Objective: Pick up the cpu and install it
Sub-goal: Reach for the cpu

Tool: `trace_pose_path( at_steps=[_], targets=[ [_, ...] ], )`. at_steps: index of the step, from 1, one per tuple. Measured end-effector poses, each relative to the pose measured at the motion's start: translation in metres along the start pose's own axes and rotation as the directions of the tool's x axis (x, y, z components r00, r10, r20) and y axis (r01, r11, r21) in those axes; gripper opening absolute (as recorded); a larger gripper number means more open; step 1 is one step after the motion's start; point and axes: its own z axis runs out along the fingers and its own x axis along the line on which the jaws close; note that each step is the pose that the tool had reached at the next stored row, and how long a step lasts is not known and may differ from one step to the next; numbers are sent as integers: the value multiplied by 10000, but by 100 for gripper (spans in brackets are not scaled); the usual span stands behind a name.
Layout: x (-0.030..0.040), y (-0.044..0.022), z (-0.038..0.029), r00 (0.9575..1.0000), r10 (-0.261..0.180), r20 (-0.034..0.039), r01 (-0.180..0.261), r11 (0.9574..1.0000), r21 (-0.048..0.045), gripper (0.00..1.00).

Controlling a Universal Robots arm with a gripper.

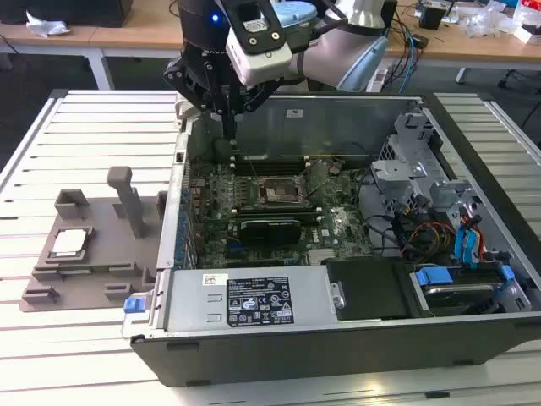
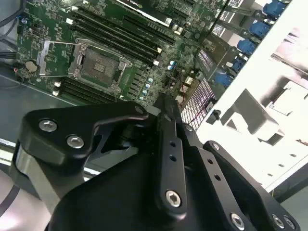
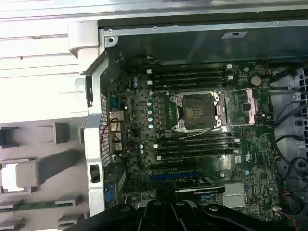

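The cpu (image 1: 69, 243), a small flat square with a silver top, lies on the grey plastic tray (image 1: 101, 275) at the exterior view's left, outside the computer case. My gripper (image 1: 230, 125) hangs over the far left corner of the open case, well away from the cpu, shut with nothing between its fingers (image 2: 166, 113). The motherboard socket (image 1: 279, 193) sits in the middle of the green board with its metal frame flipped open. Both wrist views look down on the socket (image 2: 98, 62) (image 3: 198, 113), which holds no chip.
The case's metal side wall (image 1: 173, 211) stands between the tray and the board. Memory slots (image 3: 192, 77) flank the socket, a black card (image 1: 270, 228) lies nearer the front, and drive cages with cables (image 1: 439, 220) fill the exterior view's right. Upright posts (image 1: 127, 199) rise from the tray.
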Motion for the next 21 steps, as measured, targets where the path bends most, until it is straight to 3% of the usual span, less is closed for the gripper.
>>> trace_pose_path(
  at_steps=[3, 10, 13, 19, 21],
  targets=[
    [139, -10, -4, 10000, 0, -1, 0, 10000, 0, 11],
    [227, -17, -6, 10000, 0, -1, 0, 10000, 0, 11],
    [319, -24, -9, 10000, 0, -1, 0, 10000, 1, 11],
    [417, -31, -11, 10000, 0, 0, 0, 10000, 1, 11],
    [483, -36, -13, 10000, 0, 0, 0, 10000, 0, 11]
  ],
)
